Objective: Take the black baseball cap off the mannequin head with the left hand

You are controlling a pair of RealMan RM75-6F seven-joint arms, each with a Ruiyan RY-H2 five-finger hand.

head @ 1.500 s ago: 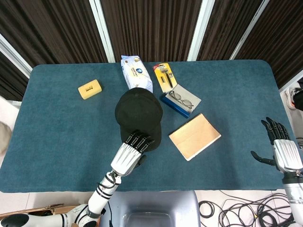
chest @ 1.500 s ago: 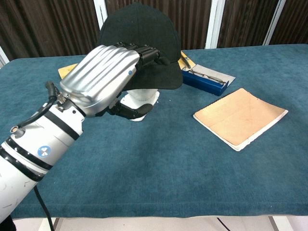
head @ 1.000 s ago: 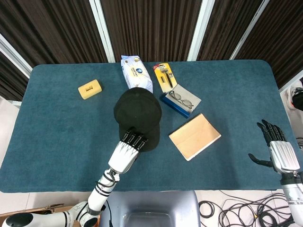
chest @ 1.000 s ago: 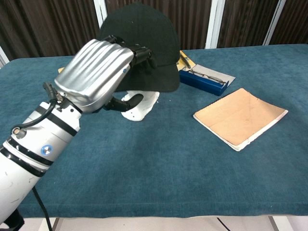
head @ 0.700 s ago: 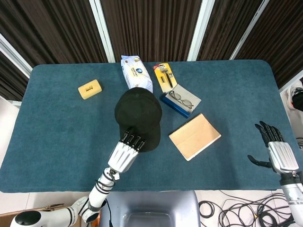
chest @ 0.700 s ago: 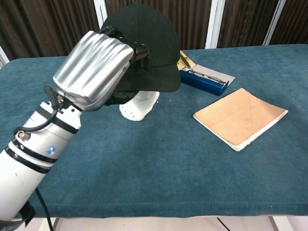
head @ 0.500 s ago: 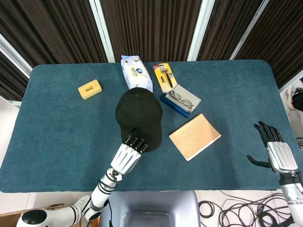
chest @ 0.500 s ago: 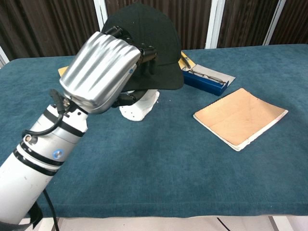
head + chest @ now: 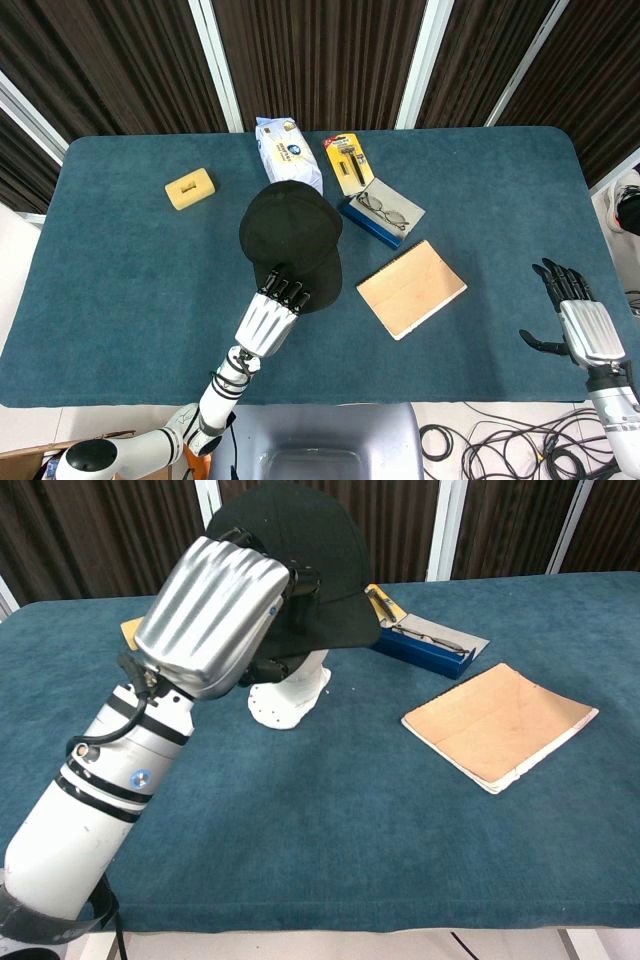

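Note:
The black baseball cap point(image 9: 291, 233) point(image 9: 315, 540) sits over the white mannequin head point(image 9: 293, 693) near the table's middle, lifted enough that the head's neck and base show below it in the chest view. My left hand point(image 9: 270, 316) point(image 9: 215, 615) grips the cap's brim from the near side, fingers curled over the brim's top. In the head view the cap hides the mannequin head. My right hand point(image 9: 580, 322) hangs past the table's right front corner, fingers spread, holding nothing.
A tan notebook point(image 9: 411, 288) lies right of the cap. A blue box with glasses point(image 9: 381, 212) and a razor pack point(image 9: 349, 164) lie behind it. A wipes pack point(image 9: 288, 152) stands at the back, a yellow block point(image 9: 190, 188) at the back left.
My left hand has raised the cap's brim, and more of the white mannequin head shows beneath it. The right hand has drifted left and slightly toward the front.

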